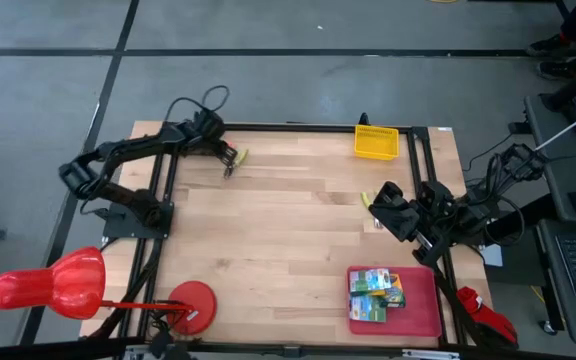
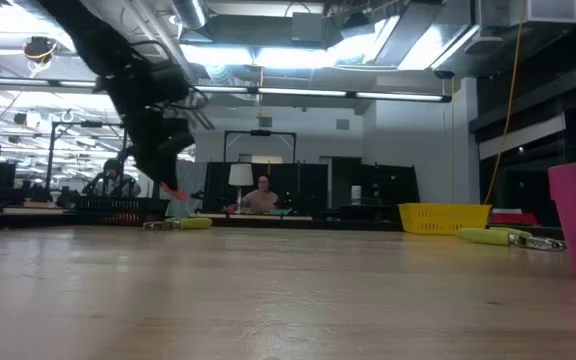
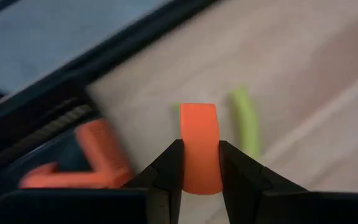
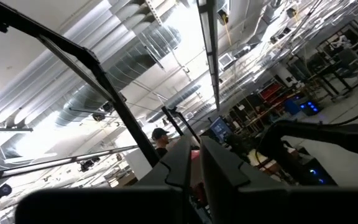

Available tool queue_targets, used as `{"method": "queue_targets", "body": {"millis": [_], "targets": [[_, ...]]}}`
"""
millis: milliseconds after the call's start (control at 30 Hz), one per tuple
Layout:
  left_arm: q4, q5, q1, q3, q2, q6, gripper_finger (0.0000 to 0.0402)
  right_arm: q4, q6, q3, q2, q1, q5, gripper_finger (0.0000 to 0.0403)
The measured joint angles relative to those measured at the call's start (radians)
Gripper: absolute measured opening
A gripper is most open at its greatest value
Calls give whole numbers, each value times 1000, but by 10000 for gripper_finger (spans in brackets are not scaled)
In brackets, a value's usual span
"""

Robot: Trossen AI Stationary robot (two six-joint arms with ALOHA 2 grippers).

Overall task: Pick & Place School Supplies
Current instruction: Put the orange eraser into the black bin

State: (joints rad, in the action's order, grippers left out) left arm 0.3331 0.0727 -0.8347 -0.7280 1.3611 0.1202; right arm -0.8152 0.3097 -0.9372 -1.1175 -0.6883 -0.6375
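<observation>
My left gripper (image 3: 200, 163) clenched on an orange stub (image 3: 199, 146), its lower end showing between my fingers, right gripper (image 4: 196, 163) nearly closed, contents unclear, blurred yellow-handled tool (image 3: 245, 121) beyond

Overhead straight down, table-level across, two wrist close-ups; yellow mesh basket (image 1: 376, 141) shared overhead and level.

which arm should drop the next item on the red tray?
Left, probably. The left hand is already shut on an orange stub, though it is carrying that to the dark basket. The right hand sits nearer the tray, but its wrist view points at the ceiling.
</observation>
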Motion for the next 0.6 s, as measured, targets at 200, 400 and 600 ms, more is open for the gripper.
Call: {"method": "queue_targets", "body": {"millis": [200, 400, 600], "targets": [[0, 62, -71, 62, -115, 92, 76, 1, 20, 0, 0, 22, 29, 39], [64, 131, -117, 67, -158, 134, 79, 0, 22, 0, 0, 24, 36, 39], [126, 173, -157, 68, -151, 207, 79, 0, 21, 0, 0, 24, 36, 39]]}}
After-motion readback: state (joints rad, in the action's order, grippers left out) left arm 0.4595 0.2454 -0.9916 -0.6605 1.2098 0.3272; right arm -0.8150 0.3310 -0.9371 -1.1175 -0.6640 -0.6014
